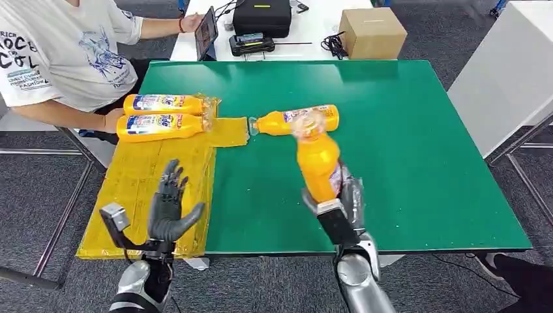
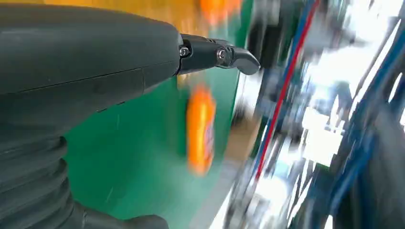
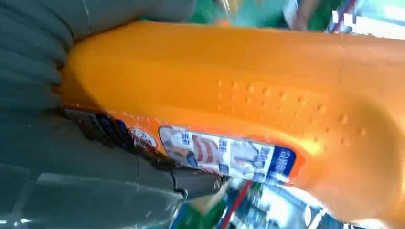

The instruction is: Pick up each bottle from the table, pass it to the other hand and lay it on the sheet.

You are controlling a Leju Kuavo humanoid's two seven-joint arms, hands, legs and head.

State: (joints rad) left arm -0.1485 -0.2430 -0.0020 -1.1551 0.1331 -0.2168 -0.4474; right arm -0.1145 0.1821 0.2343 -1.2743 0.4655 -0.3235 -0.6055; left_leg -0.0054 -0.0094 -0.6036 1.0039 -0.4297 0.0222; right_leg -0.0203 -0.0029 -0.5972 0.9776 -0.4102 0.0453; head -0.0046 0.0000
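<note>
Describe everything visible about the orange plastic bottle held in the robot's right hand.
The orange plastic bottle is gripped around its lower body by the right hand and held above the green table, roughly upright, its top tilted slightly away. The cap end looks clear and blurred. The right wrist view shows a smooth glossy body with raised dots and a printed blue, white and red label. Nothing else touches it; another bottle lies on the table behind.

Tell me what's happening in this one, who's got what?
The right hand grips an orange bottle, lifted off the green table and roughly upright. The left hand is held over the yellow sheet, fingers spread, holding nothing. Two bottles already lie on the sheet's far end, and another one lies on the table. A person sits at the far left corner.
</note>
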